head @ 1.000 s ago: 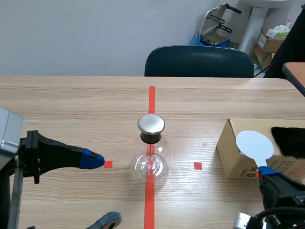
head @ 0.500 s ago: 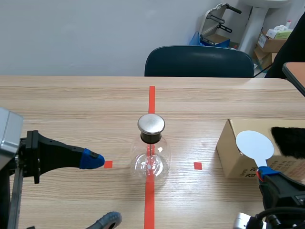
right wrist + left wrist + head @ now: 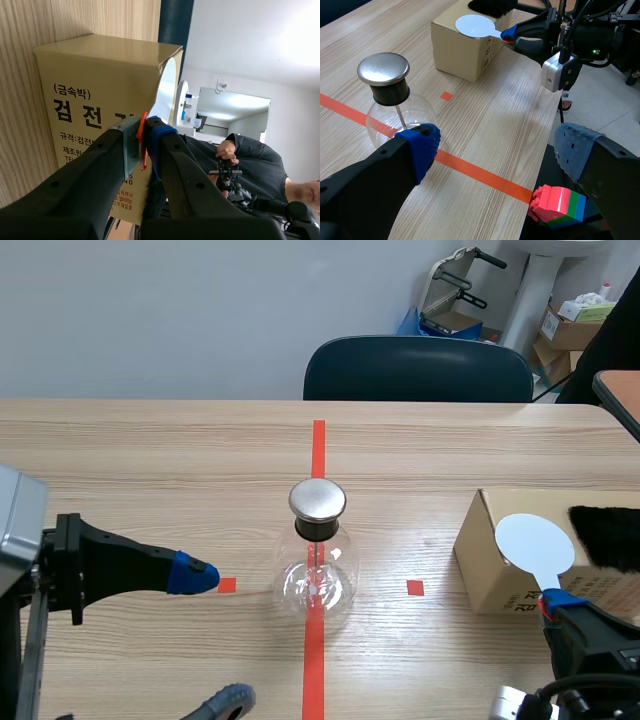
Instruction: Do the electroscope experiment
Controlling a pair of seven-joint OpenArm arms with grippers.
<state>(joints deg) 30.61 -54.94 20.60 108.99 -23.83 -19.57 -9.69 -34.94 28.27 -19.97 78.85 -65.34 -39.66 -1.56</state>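
The electroscope [image 3: 317,562], a clear glass flask with a round metal cap [image 3: 317,500], stands on the orange-red centre line. My left gripper [image 3: 212,638] is open to its left, low over the table; in the left wrist view the electroscope [image 3: 390,102] sits just ahead of one finger of the left gripper [image 3: 497,147]. My right gripper [image 3: 558,602] is shut on the orange handle of a white disc paddle [image 3: 535,543], which leans against the cardboard box [image 3: 490,570]. In the right wrist view the right gripper [image 3: 145,136] clamps the handle, beside the box [image 3: 85,100].
A black fur pad [image 3: 605,535] lies on top of the box. A dark chair [image 3: 418,368] stands behind the far table edge. Coloured toy blocks [image 3: 557,202] lie below the near table edge. A person [image 3: 250,160] is off to the right side.
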